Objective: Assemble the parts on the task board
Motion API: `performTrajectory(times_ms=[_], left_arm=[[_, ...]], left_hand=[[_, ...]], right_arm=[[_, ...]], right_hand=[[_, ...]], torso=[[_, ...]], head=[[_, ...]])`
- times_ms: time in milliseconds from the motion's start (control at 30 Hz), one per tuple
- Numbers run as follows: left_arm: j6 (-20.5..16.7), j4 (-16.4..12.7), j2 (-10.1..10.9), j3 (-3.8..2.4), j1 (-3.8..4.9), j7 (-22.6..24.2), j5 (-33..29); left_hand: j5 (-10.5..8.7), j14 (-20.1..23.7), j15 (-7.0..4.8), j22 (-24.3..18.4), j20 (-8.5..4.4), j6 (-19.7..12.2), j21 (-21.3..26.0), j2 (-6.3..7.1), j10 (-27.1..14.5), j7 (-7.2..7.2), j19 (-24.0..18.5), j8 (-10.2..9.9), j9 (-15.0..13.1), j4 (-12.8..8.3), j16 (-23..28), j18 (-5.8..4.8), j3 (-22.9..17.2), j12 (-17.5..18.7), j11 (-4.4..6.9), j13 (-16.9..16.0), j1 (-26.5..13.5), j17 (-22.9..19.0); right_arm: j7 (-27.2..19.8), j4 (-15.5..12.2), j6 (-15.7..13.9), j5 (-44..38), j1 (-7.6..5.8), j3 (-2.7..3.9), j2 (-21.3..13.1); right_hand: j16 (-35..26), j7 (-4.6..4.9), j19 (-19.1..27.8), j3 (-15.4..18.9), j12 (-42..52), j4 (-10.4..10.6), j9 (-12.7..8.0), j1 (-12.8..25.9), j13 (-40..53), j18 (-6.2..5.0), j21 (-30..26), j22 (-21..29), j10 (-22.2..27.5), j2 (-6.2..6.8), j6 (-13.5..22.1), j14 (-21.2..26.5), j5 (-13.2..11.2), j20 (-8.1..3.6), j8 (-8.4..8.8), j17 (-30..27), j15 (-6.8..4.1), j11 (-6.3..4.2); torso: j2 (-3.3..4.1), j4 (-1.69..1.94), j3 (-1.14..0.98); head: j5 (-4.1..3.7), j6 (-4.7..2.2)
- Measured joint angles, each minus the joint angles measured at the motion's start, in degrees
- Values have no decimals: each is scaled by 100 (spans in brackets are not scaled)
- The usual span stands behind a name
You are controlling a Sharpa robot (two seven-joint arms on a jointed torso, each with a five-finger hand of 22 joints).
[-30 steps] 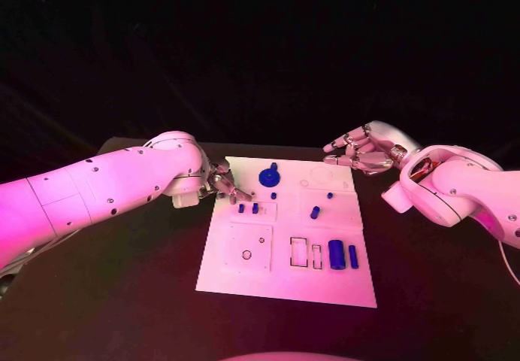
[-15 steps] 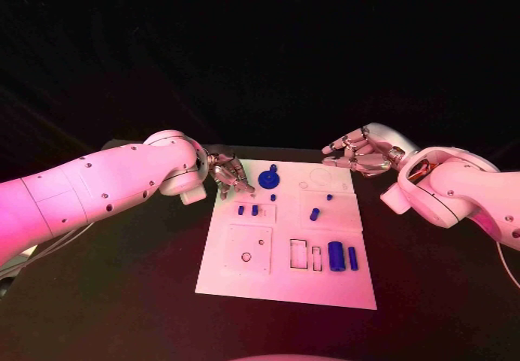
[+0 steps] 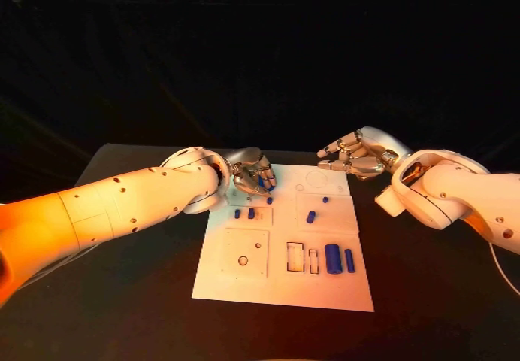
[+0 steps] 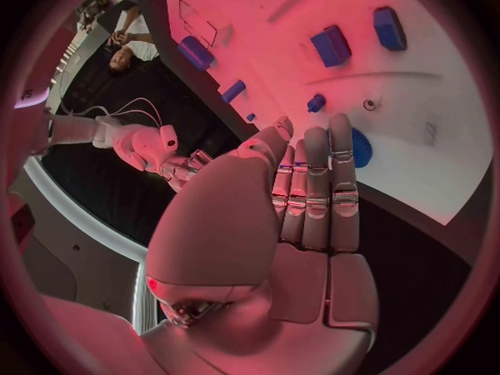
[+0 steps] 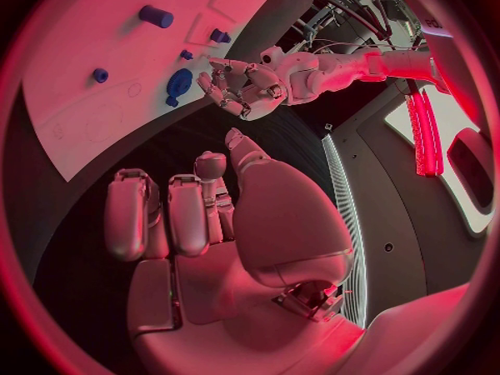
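The white task board [image 3: 325,289] lies in the middle of the black table. Blue parts sit on it: two short pegs [image 3: 244,213] at the left, a peg [image 3: 311,216] in the middle, two cylinders [image 3: 340,259] at the right. My left hand [image 3: 252,177] hovers over the board's far left corner and holds nothing, its fingers straight and side by side [image 4: 312,183]. A round blue part [image 5: 177,86] lies just beside its fingertips, apart from them. My right hand [image 3: 352,156] hangs beyond the far right corner, off the board, fingers loosely bent [image 5: 172,217] and holding nothing.
Empty slots and outlined recesses [image 3: 296,256] mark the board's near half. Black tabletop [image 3: 130,301] runs all round the board. My left forearm [image 3: 119,207] crosses the table's left side, and my right forearm [image 3: 455,195] crosses the right.
My left hand has moved away from me and to the right, from the board's left edge to over the round blue part. The right hand has hardly moved.
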State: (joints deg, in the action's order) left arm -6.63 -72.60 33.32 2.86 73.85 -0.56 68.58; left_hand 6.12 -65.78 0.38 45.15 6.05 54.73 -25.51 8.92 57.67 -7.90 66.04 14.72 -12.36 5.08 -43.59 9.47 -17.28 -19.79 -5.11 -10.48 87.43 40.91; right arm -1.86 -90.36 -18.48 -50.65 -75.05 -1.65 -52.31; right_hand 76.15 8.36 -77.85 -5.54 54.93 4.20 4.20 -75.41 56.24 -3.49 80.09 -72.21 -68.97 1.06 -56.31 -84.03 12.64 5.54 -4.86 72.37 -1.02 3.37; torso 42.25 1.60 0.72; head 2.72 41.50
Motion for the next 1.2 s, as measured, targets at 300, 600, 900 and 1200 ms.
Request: performTrajectory(times_ms=[300, 600, 900, 1200], left_arm=[[-81, 112, -138, 62, -114, 170, 829], [-38, 210, -242, 60, -162, 56, 1320], [45, 322, -316, 54, -167, -155, 1582], [93, 418, -408, 41, -167, -255, 1687]], left_hand=[[-20, -1067, -67, 174, -57, 314, -393, 70, 348, 35, 731, -267, 211, 4, -1337, -1, -103, 266, 80, 356, -237, 1050], [-45, -1645, -98, 1464, -101, 468, -2183, 211, 489, 87, 1432, -423, 324, 29, -2706, -103, -93, 470, 102, 540, -439, 2338], [-44, -1760, -109, 1932, -123, 538, -2797, 132, 581, 74, 1576, -489, 368, -13, -3030, -189, -167, 558, 112, 604, -405, 2661], [-44, -1800, -108, 2134, -123, 600, -3032, 103, 622, 95, 1618, -541, 393, -74, -3149, -277, -323, 627, 112, 637, -375, 2767]], right_arm=[[-3, 9, 5, 19, 5, -1, 9], [-6, 2, 13, 46, 10, -1, 19], [-7, 3, 20, 57, 11, -2, 21], [-8, 4, 26, 61, 11, -2, 32]], right_hand=[[-24, 0, 0, 0, 0, 0, 0, 0, 0, 0, 0, 9, 0, 0, 0, 0, 35, 0, 0, -6, 0, 0], [-28, 0, 0, 0, 0, 0, 1, 0, 0, 0, 0, 9, 0, 0, 0, 0, 35, 0, 0, -5, 0, 0], [-28, 0, 0, 0, 0, 0, 1, 0, 0, 0, 0, 9, 0, 0, 0, 0, 35, 0, 0, -5, 0, 0], [-28, 0, 0, 0, 0, 0, 1, 0, 1, 0, 0, 8, 0, 0, 0, 0, 35, 0, 0, -5, 0, 0]], torso=[[3, -3, -1], [3, -2, -3], [-1, 3, -4], [-2, 1, -2]], head=[[-20, -16], [-25, 7], [-23, 23], [-15, 15]])
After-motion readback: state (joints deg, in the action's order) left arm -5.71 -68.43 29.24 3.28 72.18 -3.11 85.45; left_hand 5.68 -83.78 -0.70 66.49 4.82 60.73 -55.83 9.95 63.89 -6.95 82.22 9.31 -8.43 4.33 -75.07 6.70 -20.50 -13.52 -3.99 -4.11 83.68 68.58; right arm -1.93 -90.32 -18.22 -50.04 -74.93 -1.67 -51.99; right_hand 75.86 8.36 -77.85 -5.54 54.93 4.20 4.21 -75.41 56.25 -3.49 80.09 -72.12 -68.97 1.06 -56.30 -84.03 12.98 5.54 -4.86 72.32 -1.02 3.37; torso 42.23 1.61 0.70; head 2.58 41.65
